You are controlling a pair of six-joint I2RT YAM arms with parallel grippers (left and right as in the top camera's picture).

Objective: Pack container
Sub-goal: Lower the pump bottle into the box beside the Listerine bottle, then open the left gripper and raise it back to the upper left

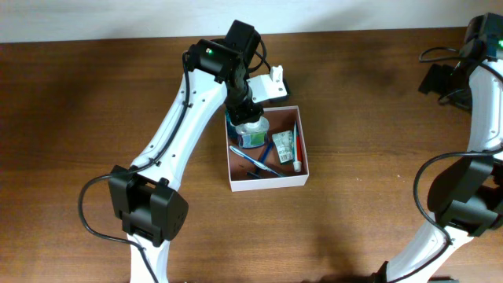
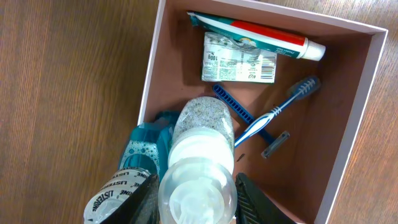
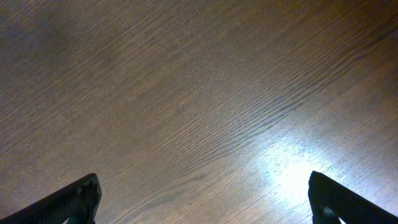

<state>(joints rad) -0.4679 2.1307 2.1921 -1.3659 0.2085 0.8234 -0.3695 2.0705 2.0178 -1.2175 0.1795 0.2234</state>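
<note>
Currently one container, one toothbrush, one razor (blue-handled).

In the left wrist view, the clear speckled plastic bottle and the teal Listerine bottle run off the bottom edge. Overhead, the white left arm hides the upper-left corner of the white-walled square container.

I'm viewing part of the brown wooden table from straight overhead. My close, downward-facing left wrist camera is sharing the shallow white-walled square box with it. The right wrist camera is facing bare wood.

table: brown wood | clear pump bottle beside Listerine bottle | toothpaste tube beside sachet | blue toothbrush crossing razor
</note>
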